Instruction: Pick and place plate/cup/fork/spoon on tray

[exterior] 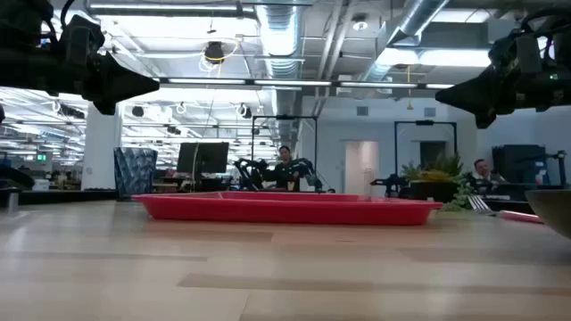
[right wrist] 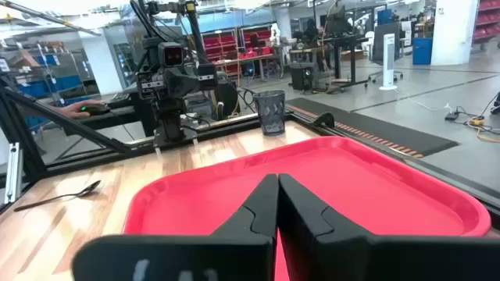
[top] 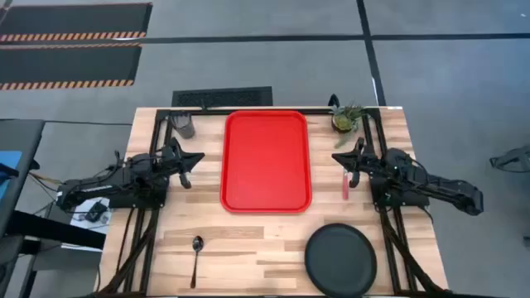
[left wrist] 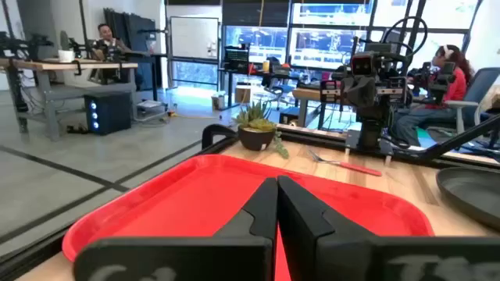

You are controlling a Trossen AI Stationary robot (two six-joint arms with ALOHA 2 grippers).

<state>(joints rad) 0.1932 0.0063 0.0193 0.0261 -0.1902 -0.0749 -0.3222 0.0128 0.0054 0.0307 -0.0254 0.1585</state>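
Four things are waiting for me and none is on the red tray (top: 266, 161) yet, so I am judging this to be the very start of the job. I am holding both arms level above the wooden surface (top: 248, 248), one at each long side of the tray, each pointing inward at it. My left gripper (top: 189, 165) is showing its jaws pressed together in the left wrist view, and my right gripper (top: 351, 164) is showing the same in its own wrist view; neither is carrying anything.

The pink fork (top: 345, 184) is lying below my right gripper, a little toward the front edge, with its long axis running parallel to the tray's long side. The black plate (top: 340, 260) is sitting on the same side of the surface, nearer the front edge. The dark spoon (top: 196, 257) is lying near the front on my left side, handle pointing toward the front edge. The dark cup (top: 184, 126) is standing at the back corner on my left, just beyond my left gripper.

I am reckoning the fork is the nearest pick: my right arm would need to open, drop almost straight down and close across the fork's narrow width.
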